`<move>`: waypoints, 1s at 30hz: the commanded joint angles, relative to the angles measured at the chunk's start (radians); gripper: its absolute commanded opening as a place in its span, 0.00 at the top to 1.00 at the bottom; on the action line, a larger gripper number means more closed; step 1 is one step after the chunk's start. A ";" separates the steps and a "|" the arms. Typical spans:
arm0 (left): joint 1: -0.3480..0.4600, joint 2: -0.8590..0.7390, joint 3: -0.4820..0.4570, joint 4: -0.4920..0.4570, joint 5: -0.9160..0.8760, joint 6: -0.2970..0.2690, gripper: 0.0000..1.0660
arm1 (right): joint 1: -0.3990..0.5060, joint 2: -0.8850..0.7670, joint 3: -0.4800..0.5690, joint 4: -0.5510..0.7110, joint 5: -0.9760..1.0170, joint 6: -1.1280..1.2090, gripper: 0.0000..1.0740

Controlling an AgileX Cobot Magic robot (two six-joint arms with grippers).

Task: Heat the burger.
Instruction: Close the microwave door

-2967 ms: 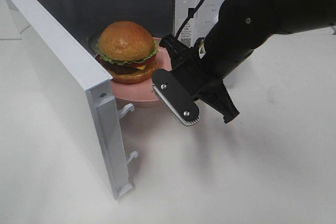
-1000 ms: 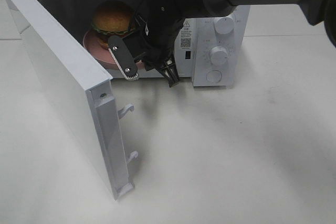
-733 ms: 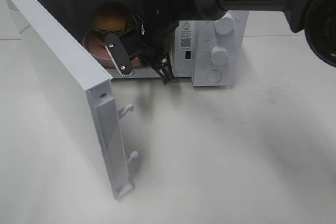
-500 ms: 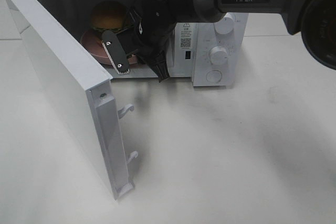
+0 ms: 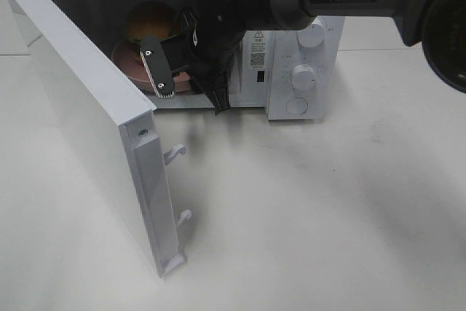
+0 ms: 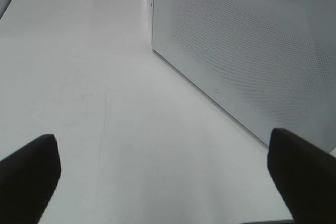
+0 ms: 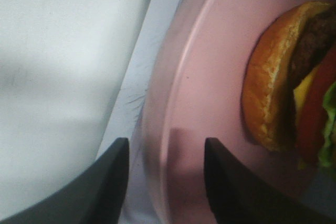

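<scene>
left fingers point(image 6: 29, 171): spread fully wide with nothing between them. They hang over bare tabletop point(image 6: 105, 77) beside a white perforated panel point(image 6: 247, 51). We can't see this arm in the high view.
door point(image 5: 87, 121): swung wide open to the left, latch hooks exposed.
burger point(image 5: 149, 23): upright on the pink plate point(image 5: 125, 60), set well back inside the microwave point(image 5: 324, 100). In the right wrist view the burger point(image 7: 273, 98) sits off-centre on the plate point(image 7: 210, 66).
right fingers point(image 5: 158, 67): at the cavity mouth and parted. The wrist view shows the plate rim between the fingers point(image 7: 107, 182) with a gap on each side, so we call it released, not gripping.
knobs point(image 5: 302, 76): nothing on them, and both arms are away from the panel.
tabletop point(image 5: 328, 216): bare in front of the oven.
done: we judge loading finished, since the burger is in and the plate has been let go.
left to do: pull the right arm out, shut the door, then turn a knob to start heating. None of that has begun.
change vs three seconds ago: the plate was at the front lip of the cavity, pinched by the right fingers. Now it is deep inside.
change vs one second ago: the right fingers were close together at the rim. Now they stand apart.
unchanged: the door is at the same angle throughout.
</scene>
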 commanded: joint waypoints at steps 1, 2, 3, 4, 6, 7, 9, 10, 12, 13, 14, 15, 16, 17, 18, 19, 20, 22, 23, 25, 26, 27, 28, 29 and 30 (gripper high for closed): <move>0.005 -0.024 0.002 -0.003 -0.014 -0.004 0.04 | -0.003 -0.027 0.030 0.010 0.003 0.013 0.52; 0.005 -0.024 0.002 -0.003 -0.014 -0.004 0.04 | -0.003 -0.042 0.056 0.019 -0.003 0.020 0.48; 0.005 -0.024 0.002 -0.003 -0.014 -0.004 0.04 | -0.003 -0.060 0.082 0.034 -0.017 0.025 0.44; 0.005 -0.024 0.002 -0.003 -0.014 -0.004 0.04 | -0.003 -0.060 0.082 0.034 -0.017 0.025 0.44; 0.005 -0.024 0.002 -0.003 -0.014 -0.004 0.04 | -0.003 -0.072 0.096 0.035 -0.029 0.028 0.42; 0.005 -0.024 0.002 -0.003 -0.014 -0.004 0.04 | -0.003 -0.093 0.124 0.035 -0.051 0.040 0.37; 0.005 -0.024 0.002 -0.003 -0.014 -0.004 0.04 | -0.003 -0.103 0.138 0.035 -0.063 0.052 0.34; 0.005 -0.024 0.002 -0.003 -0.014 -0.004 0.04 | -0.003 -0.123 0.165 0.035 -0.084 0.076 0.30; 0.005 -0.024 0.002 -0.003 -0.014 -0.004 0.04 | -0.003 -0.140 0.196 0.034 -0.093 0.096 0.28; 0.005 -0.024 0.002 -0.003 -0.014 -0.004 0.04 | -0.003 -0.149 0.211 0.031 -0.093 0.099 0.27; 0.005 -0.024 0.002 -0.003 -0.014 -0.004 0.04 | -0.003 -0.149 0.211 0.031 -0.093 0.099 0.27; 0.005 -0.024 0.002 -0.003 -0.014 -0.004 0.04 | -0.003 -0.166 0.241 0.031 -0.096 0.099 0.28; 0.005 -0.024 0.002 -0.003 -0.014 -0.004 0.04 | -0.003 -0.187 0.269 0.031 -0.100 0.099 0.29; 0.005 -0.024 0.002 -0.003 -0.014 -0.004 0.04 | -0.003 -0.187 0.269 0.031 -0.100 0.099 0.29; 0.005 -0.024 0.002 -0.003 -0.014 -0.004 0.04 | -0.003 -0.197 0.285 0.031 -0.102 0.099 0.29; 0.005 -0.024 0.002 -0.003 -0.014 -0.004 0.04 | -0.003 -0.197 0.285 0.031 -0.102 0.099 0.29; 0.005 -0.024 0.002 -0.003 -0.014 -0.004 0.04 | -0.003 -0.216 0.313 0.031 -0.109 0.099 0.29; 0.005 -0.024 0.002 -0.003 -0.014 -0.004 0.04 | -0.003 -0.238 0.345 0.031 -0.118 0.099 0.29; 0.005 -0.024 0.002 -0.003 -0.014 -0.004 0.04 | -0.003 -0.251 0.361 0.031 -0.122 0.099 0.29; 0.005 -0.024 0.002 -0.003 -0.014 -0.004 0.04 | -0.003 -0.275 0.390 0.031 -0.128 0.099 0.29; 0.005 -0.024 0.002 -0.003 -0.014 -0.004 0.04 | -0.003 -0.299 0.416 0.031 -0.131 0.105 0.29; 0.005 -0.024 0.002 -0.003 -0.014 -0.004 0.04 | -0.003 -0.299 0.416 0.031 -0.131 0.105 0.29; 0.005 -0.024 0.002 -0.003 -0.014 -0.004 0.04 | -0.003 -0.311 0.429 0.031 -0.130 0.112 0.29; 0.005 -0.024 0.002 -0.003 -0.014 -0.004 0.04 | -0.003 -0.333 0.458 0.031 -0.131 0.127 0.29; 0.005 -0.024 0.002 -0.003 -0.014 -0.004 0.04 | -0.003 -0.333 0.458 0.031 -0.131 0.127 0.29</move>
